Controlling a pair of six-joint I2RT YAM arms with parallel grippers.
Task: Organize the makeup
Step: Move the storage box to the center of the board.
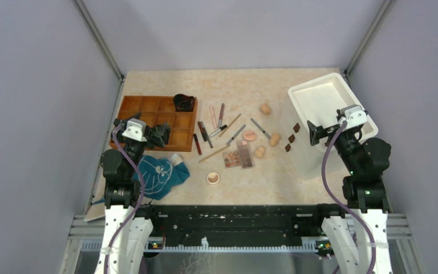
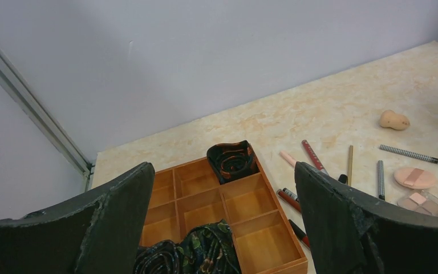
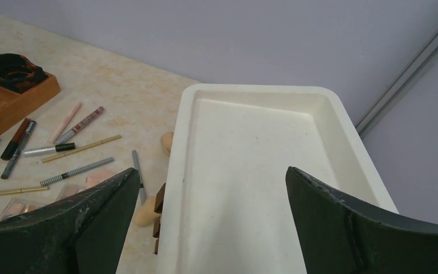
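- The left claw [image 1: 161,136] hangs over the near-right compartments of a wooden organizer [image 1: 142,104]. Its jaws are spread wide with nothing between them.
- The right claw [image 1: 315,133] hovers above the near end of a white bin [image 1: 319,80], equally wide open and holding nothing.
- The makeup lies scattered across the middle of the desk [image 1: 251,85], between the organizer and the bin.
- Slim pencils and tubes [image 1: 217,128] in pink, dark red, black and silver fan out just beside the organizer's right wall.
- Three tan sponges [image 1: 266,108] are spread out toward the bin, with a pink puff [image 1: 249,136] resting among them.
- An eyeshadow palette [image 1: 238,158] lies closer to the desk's near edge, and a small round compact [image 1: 213,178] sits nearer still.
- A few small brown pieces [image 1: 291,137] sit near the bin's wall, on the side facing the organizer.
- The organizer stands along the desk's left edge. A dark rolled fabric [image 2: 232,160] fills its far-right compartment, and a dark floral fabric [image 2: 197,251] lies in the near compartments below the left claw.
- A teal cloth [image 1: 161,176] is crumpled toward the near-left corner, close to the organizer's near wall.
- The bin occupies the far-right corner of the desk.
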